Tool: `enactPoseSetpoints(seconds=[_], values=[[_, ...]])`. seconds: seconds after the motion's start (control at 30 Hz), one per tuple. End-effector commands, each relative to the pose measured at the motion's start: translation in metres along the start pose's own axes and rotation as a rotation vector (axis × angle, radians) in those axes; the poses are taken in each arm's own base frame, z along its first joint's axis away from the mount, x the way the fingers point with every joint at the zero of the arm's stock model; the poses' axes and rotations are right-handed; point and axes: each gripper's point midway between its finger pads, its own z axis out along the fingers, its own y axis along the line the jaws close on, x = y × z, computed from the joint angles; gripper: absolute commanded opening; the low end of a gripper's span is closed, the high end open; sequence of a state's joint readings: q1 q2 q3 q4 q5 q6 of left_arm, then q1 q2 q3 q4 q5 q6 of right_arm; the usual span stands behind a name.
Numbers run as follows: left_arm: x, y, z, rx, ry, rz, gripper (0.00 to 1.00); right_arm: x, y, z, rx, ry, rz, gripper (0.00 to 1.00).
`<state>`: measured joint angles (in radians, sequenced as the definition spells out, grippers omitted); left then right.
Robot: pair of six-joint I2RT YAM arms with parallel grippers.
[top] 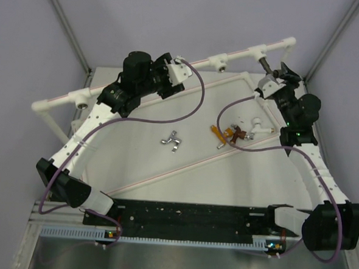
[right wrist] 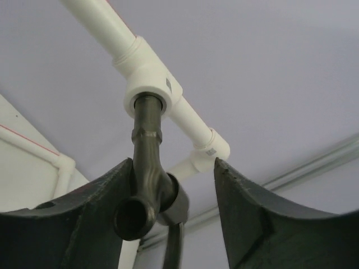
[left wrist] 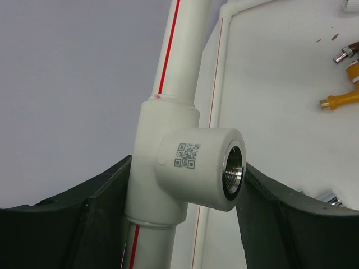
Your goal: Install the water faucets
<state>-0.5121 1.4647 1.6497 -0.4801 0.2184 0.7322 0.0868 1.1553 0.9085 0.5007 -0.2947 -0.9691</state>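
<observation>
A dark grey faucet [right wrist: 147,168] sits with its stem in a white pipe socket [right wrist: 148,84] at the back right of the pipe rail; it also shows in the top view [top: 266,65]. My right gripper [right wrist: 173,162] [top: 273,76] is open around it: the left finger touches the faucet body, the right finger stands apart. My left gripper [left wrist: 188,168] [top: 178,70] is shut on another empty pipe socket [left wrist: 193,168], one finger on each side. Silver [top: 172,140], orange-gold [top: 218,135], reddish-brown [top: 238,136] and white [top: 257,126] faucets lie on the table.
The white pipe rail [top: 236,52] runs along the table's back, with more empty sockets at the middle [top: 220,65] and far left [top: 82,105]. Purple cables [top: 193,108] loop over the table. The orange-gold faucet [left wrist: 342,100] shows at the left wrist view's right edge.
</observation>
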Motion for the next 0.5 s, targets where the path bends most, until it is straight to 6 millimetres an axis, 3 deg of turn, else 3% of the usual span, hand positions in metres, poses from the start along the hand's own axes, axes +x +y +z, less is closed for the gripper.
enactPoseSetpoints(seconds=[0.0,0.23,0.33,0.47], values=[[-0.012,-0.013,0.002,0.057,-0.035,-0.021,0.70,-0.023,-0.006,0.008,-0.028,-0.055,0.209,0.53],[-0.012,-0.013,0.002,0.057,-0.035,-0.021,0.70,-0.045,0.003,0.002,-0.041,-0.082,0.710,0.00],[-0.011,-0.013,0.004,0.060,-0.032,-0.020,0.70,-0.065,-0.005,0.001,-0.016,-0.129,1.028,0.00],[-0.011,-0.014,0.004,0.062,-0.034,-0.022,0.70,-0.075,-0.020,-0.001,0.101,-0.143,1.644,0.00]])
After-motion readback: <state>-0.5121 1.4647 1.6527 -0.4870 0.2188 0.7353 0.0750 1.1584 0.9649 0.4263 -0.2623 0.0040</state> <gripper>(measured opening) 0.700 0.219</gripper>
